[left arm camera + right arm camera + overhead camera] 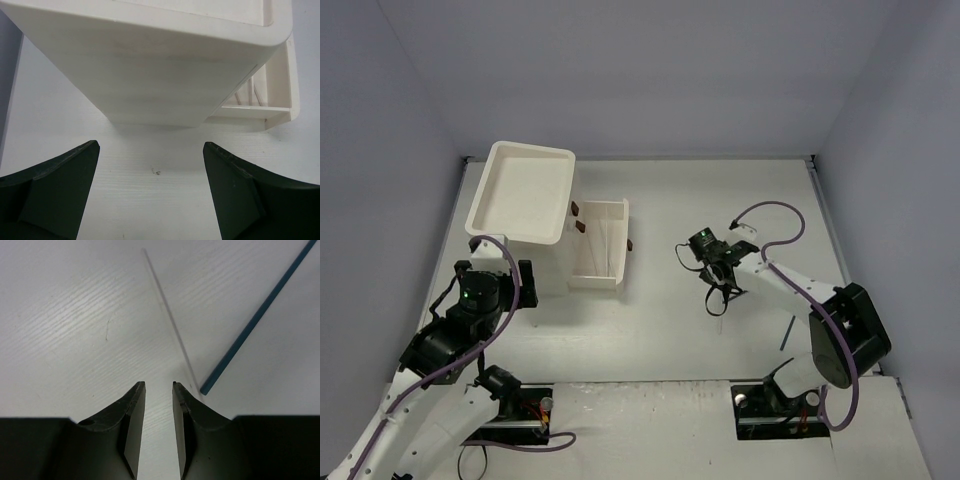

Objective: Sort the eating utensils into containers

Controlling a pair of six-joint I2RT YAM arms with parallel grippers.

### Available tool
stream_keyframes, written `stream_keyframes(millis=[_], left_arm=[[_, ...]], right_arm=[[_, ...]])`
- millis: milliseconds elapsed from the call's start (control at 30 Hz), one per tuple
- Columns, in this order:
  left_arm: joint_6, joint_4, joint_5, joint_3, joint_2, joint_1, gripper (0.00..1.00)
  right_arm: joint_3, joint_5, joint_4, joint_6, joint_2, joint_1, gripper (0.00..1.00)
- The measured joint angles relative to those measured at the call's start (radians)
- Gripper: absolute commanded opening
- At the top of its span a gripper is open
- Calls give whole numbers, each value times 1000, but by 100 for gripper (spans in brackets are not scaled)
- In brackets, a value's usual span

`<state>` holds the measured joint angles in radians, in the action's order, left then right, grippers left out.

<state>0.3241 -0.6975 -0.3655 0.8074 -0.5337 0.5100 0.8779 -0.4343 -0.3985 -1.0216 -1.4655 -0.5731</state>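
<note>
A white boxy cabinet [520,195] with a rimmed top stands at the back left, and its side fills the left wrist view [165,65]. White drawers [600,245] with brown knobs [581,227] are pulled out to its right; one shows in the left wrist view [277,90]. My left gripper [495,270] is wide open and empty just in front of the cabinet [150,145]. My right gripper [718,298] hangs low over the table mid-right, jaws a narrow gap apart and empty [158,385]. A teal chopstick [255,320] and a clear chopstick [170,315] lie just ahead and right of it.
A dark chopstick [787,334] lies on the table near the right arm's elbow. Grey walls close in the table on three sides. A purple cable [770,215] loops above the right arm.
</note>
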Motion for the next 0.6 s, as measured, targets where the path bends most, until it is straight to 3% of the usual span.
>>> stream_keyframes(millis=[333, 600], left_arm=[[-2, 0, 2, -1, 1, 0, 82], [-2, 0, 2, -1, 1, 0, 82]], right_arm=[[39, 1, -35, 276, -35, 146, 21], [42, 137, -8, 461, -70, 179, 25]])
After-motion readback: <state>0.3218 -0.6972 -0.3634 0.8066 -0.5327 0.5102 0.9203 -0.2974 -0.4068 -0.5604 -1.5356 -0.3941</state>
